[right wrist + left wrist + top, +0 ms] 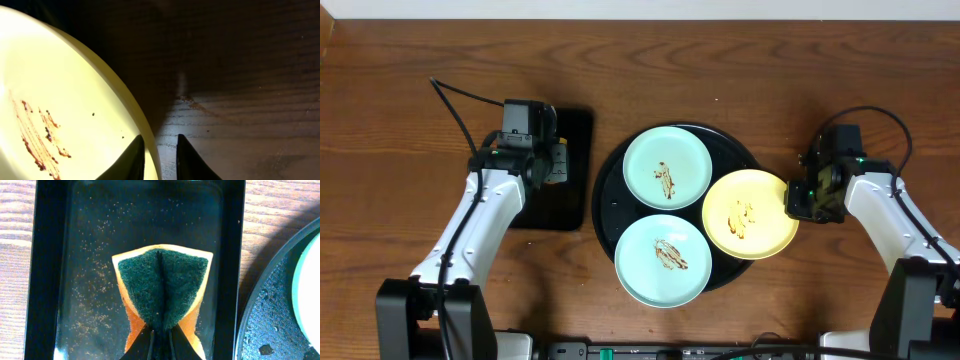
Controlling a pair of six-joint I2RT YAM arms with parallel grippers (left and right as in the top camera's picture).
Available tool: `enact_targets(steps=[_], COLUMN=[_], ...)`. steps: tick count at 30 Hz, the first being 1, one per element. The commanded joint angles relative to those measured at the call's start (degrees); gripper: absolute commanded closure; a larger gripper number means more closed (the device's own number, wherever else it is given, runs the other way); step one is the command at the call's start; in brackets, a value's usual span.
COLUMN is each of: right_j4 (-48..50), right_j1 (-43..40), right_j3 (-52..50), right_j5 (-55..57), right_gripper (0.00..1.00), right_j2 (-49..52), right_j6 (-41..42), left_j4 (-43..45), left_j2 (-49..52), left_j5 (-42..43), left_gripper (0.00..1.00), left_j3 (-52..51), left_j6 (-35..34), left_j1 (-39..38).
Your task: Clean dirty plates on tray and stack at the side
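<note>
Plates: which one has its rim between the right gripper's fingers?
The pale yellow plate, at the tray's right edge; the right gripper straddles its rim. Both pale blue plates lie farther left, untouched.

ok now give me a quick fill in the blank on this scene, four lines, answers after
1. The left gripper pinches a sponge over a black tray whose shape is ___.
2. The round tray holds ___ plates, every one smeared brown.
3. The plate whose rim the right gripper straddles is coloured ___.
4. Of the plates, ___ are pale blue.

Missing words: rectangular; three; yellow; two
</note>
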Motion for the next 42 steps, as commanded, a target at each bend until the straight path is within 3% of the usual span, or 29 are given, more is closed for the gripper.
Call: enact_targets(steps=[1,6,35,42], right_j4=[0.1,0.1,0.7,0.5], right_j1=[-0.2,-0.2,-0.2,-0.2], right_j3=[1.0,1.0,0.9,0.9], right_j5=[-0.5,-0.5,-3.3,-3.3], right_gripper=[0.84,0.99,0.99,0.99], right_j2=[0.3,0.3,0.3,0.3], right_j6=[-0.2,-0.2,-0.2,-0.2], left_j4=[-0.1,-0.1,0.1,1.3], left_j2=[-0.3,-0.3,-0.3,-2.6], left_j5=[0.4,2.1,2.1,6.5], left_gripper=[0.92,0.92,0.93,0.92], left_j3=[1.4,1.4,1.4,2.1], left_j6=[-1.6,-1.6,-1.6,-1.5], left_j1=[0.2,0.2,0.2,-0.4])
